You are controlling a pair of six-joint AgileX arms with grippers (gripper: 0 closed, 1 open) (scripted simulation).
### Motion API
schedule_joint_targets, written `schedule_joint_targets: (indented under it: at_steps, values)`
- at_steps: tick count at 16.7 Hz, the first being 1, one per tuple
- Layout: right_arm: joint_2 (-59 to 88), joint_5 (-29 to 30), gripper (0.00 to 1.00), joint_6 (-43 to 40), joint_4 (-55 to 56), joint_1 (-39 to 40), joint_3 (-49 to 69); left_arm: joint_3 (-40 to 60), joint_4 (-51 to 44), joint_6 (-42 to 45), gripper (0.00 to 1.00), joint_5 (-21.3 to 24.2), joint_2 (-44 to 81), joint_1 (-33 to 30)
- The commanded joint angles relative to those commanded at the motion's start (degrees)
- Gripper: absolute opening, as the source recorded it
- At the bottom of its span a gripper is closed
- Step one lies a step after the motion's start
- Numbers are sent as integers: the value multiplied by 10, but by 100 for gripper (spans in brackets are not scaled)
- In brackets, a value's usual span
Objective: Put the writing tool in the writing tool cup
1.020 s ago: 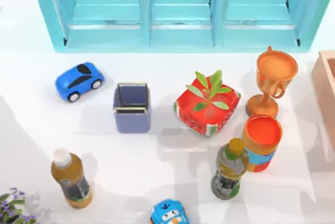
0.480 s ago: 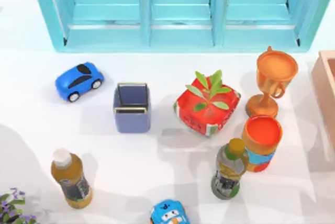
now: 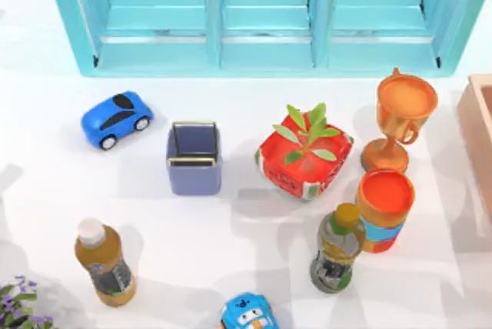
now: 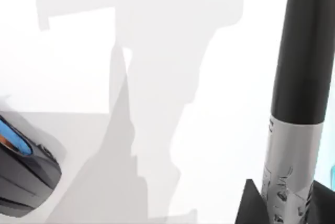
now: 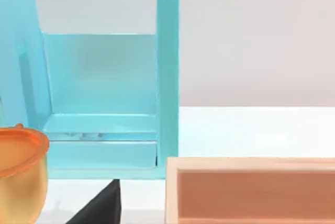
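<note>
Shadow at the table's (image 3: 231, 244) left edge has shrunk since a second ago. Left gripper (image 4: 277, 203) clamps a black-and-silver marker (image 4: 296, 103) between its jaws. Slate-blue cup (image 3: 194, 158) unmoved, between toy car (image 3: 117, 119) and plant pot (image 3: 304, 161). Right jaws: cannot tell.

Left wrist view: black-and-silver writing tool (image 4: 296, 130) standing upright close to the camera, dark finger tip (image 4: 256, 208) beside its silver end, white desk (image 4: 78, 56) crossed by grey shadows, dark rounded object with blue stripe (image 4: 23, 174) at frame edge

Slate-blue writing tool cup (image 3: 194, 161), black-and-silver writing tool (image 4: 296, 103), orange trophy (image 3: 400, 117).
</note>
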Motion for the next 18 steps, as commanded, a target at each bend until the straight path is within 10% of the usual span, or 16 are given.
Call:
schedule_joint_targets:
  at_steps: [8, 18]
  values:
    - [0, 0, 100, 0, 0, 0, 0, -16, 37, 7, 0, -58, -3, -40]
    - [0, 0, 100, 0, 0, 0, 0, -140, 316, 64, 0, -490, -14, -371]
